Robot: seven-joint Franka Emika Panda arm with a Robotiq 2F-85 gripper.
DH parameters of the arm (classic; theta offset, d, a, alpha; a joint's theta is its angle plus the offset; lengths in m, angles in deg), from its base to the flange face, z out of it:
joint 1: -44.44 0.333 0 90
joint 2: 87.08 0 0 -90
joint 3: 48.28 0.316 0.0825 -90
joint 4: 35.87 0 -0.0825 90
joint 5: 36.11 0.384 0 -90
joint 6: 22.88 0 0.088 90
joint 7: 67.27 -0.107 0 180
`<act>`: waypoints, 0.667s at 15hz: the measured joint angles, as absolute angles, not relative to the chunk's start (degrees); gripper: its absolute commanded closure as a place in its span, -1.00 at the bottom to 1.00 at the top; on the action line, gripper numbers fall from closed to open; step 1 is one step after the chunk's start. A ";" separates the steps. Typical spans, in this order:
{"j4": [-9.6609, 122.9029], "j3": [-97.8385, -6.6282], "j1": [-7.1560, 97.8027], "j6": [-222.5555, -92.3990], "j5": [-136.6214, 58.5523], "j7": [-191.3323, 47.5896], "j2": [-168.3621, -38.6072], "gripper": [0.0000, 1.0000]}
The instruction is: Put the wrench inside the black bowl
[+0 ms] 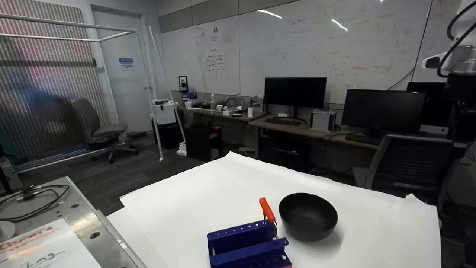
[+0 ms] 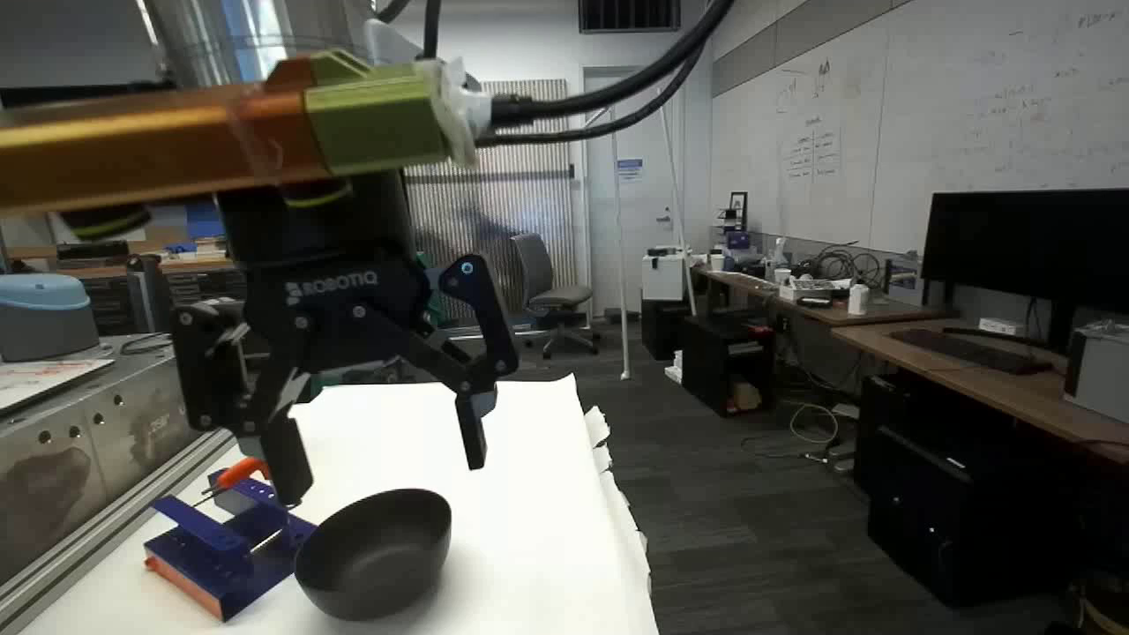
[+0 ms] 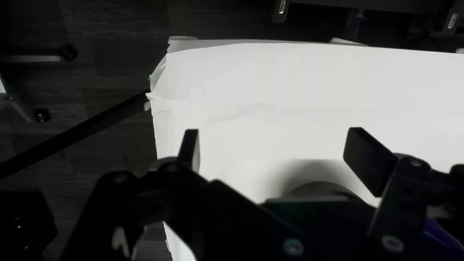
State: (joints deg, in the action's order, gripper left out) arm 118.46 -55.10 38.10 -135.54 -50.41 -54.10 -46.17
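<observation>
tabletop (image 1: 208, 193): white-covered, ragged along the edge away from the metal bench (image 2: 97, 450)
blue rack (image 1: 249, 252): nearer the bench-side edge than the ragged one
black bowl (image 1: 308, 216): just beside the rack, mouth up, farther in from the bench-side edge
wrench (image 1: 266, 210): outside the bowl, at one end of the rack, orange-red handle tilted; contact with the rack cannot be told
jaws: spread wide apart, raised above the tabletop
</observation>
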 measured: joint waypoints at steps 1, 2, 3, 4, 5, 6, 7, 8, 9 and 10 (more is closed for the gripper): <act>118.37 -55.10 38.10 -135.55 -50.41 -54.10 -46.15 -1.00; 118.29 -55.10 38.10 -135.55 -50.41 -54.10 -46.14 -1.00; 118.28 -55.10 38.10 -135.55 -50.41 -54.10 -46.08 -1.00; 118.28 -55.10 38.10 -135.55 -50.41 -54.10 -46.07 -1.00; 118.34 -55.10 38.10 -135.54 -50.41 -54.10 -46.14 -1.00; 118.36 -55.10 38.24 -135.62 -50.40 -54.10 -46.32 -1.00; 118.22 -54.99 38.95 -136.39 -50.06 -54.01 -46.83 -1.00; 117.84 -54.63 40.48 -137.90 -49.24 -54.01 -47.83 -1.00; 117.17 -53.95 42.48 -139.69 -47.82 -54.01 -49.36 -1.00; 116.08 -52.98 44.81 -141.56 -46.16 -54.08 -51.51 -1.00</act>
